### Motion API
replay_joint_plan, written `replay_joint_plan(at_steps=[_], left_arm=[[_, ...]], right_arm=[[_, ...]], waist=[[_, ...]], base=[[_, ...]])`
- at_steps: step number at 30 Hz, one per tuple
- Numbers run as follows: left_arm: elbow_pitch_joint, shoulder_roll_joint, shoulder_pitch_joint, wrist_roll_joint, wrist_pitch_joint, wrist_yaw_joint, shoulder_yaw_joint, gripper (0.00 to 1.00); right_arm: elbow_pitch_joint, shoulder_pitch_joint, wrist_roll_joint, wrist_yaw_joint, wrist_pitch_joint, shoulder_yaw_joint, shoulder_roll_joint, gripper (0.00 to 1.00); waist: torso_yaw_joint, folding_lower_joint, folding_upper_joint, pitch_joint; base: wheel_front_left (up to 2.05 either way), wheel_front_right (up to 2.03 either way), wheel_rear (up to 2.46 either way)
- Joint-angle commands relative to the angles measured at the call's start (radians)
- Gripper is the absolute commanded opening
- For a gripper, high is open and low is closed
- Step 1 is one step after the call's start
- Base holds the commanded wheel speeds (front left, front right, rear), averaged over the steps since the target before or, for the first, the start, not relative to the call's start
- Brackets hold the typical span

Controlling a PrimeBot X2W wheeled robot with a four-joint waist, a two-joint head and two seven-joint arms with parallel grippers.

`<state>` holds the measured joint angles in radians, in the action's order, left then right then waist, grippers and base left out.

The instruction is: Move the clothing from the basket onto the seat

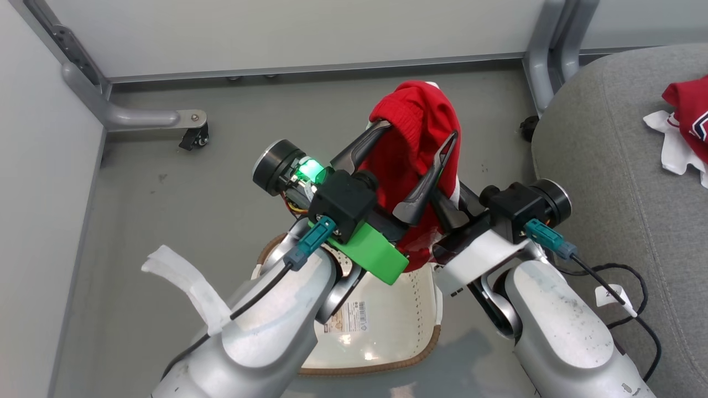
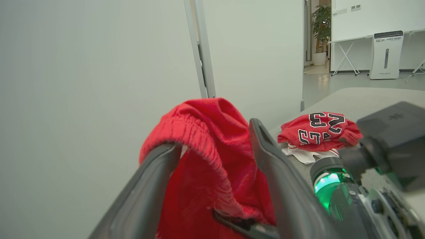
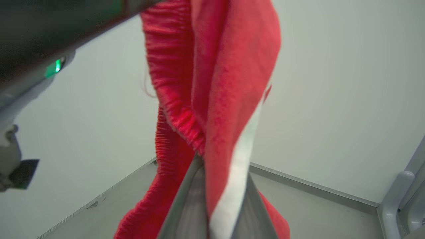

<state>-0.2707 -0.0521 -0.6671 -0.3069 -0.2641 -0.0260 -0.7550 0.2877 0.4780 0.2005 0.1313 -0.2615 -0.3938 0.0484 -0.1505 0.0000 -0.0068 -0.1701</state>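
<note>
A red garment with a broad white stripe hangs in the air above the cream basket, which stands on the floor under my arms. My right gripper is shut on this garment from below, its fingers pinching the red and white cloth. My left gripper is open, its fingers spread wide; the garment's elastic waistband drapes over one finger. The other red garment, with black numerals, lies crumpled on the grey seat to the right, also seen in the head view.
A grey metal frame leg with a caster stands at the far left, and another post beside the seat. White panels wall in the back and left. Black cables lie by my right arm.
</note>
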Motion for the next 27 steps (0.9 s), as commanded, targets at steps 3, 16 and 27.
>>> replay_joint_plan(at_steps=[3, 16, 27], left_arm=[[-0.004, 0.001, 0.009, 0.006, 0.000, 0.002, -0.002, 1.00], [-0.052, 0.001, 0.052, 0.003, 0.000, -0.018, -0.053, 1.00], [-0.050, -0.016, 0.072, 0.009, 0.000, -0.009, -0.048, 1.00]], right_arm=[[-0.008, -0.013, 0.004, -0.001, -0.003, 0.007, 0.002, 0.00], [-0.027, 0.026, -0.007, -0.001, -0.003, 0.130, 0.002, 0.00], [-0.046, 0.006, -0.054, -0.001, -0.003, 0.258, 0.016, 0.00]], waist=[[-0.001, 0.0000, 0.0068, -0.002], [0.004, 0.0000, 0.0068, -0.004], [0.055, 0.0000, 0.0068, -0.015]], base=[[0.00, 0.00, 0.00], [0.00, 0.00, 0.00], [0.00, 0.00, 0.00]])
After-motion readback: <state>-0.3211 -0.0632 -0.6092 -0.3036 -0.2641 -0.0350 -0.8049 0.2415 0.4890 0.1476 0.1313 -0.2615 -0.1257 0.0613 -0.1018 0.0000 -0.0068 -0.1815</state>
